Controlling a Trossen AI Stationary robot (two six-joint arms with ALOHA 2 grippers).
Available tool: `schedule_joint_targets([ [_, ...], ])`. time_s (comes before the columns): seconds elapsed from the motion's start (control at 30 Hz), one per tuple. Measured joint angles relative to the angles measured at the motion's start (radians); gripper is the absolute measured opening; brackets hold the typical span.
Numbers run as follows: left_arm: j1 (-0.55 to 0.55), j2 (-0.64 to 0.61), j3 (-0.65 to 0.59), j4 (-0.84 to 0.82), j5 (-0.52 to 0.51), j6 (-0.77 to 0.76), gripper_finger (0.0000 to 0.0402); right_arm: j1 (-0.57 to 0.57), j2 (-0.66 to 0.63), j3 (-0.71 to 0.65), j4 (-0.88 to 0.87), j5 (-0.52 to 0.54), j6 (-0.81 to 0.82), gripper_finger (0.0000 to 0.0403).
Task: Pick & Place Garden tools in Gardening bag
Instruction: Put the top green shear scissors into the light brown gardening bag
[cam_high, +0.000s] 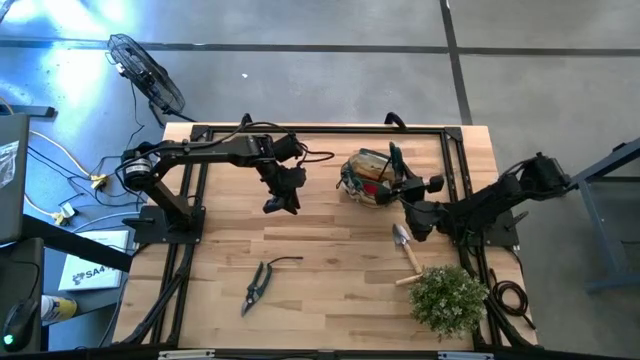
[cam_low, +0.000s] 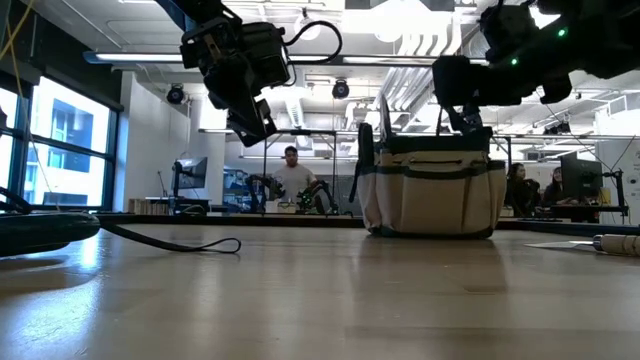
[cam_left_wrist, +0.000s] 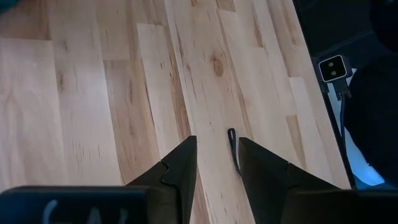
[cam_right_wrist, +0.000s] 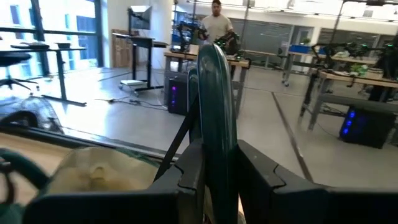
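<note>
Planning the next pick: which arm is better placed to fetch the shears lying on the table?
Left. Its hand hangs empty above bare table near the shears; the right hand grips a green-handled tool.

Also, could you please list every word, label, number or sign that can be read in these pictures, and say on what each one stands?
"SA4": partly visible dark letters on a white sheet on the floor beside the table's left edge, high view; the rest is cut off.
Small square camera beside the table edge, left wrist view: no readable words.
Gardening bag, tools, arms: no readable text.
</note>
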Motion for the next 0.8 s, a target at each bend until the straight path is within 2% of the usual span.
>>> schedule_joint_targets([
  [0.5,0.000,0.000,0.000,-0.010,0.000,0.000,0.0113,0.048,-0.014,0.000,0.032,0.000,-0.136,0.0054],
  [0.67,0.000,0.000,0.000,-0.010,0.000,-0.004,0.0113,0.049,-0.014,-0.025,0.032,-0.001,-0.125,0.0054],
  [0.8,0.000,0.000,0.000,-0.010,0.000,-0.004,0.0113,0.049,-0.014,-0.057,0.032,-0.001,-0.039,0.0054],
])
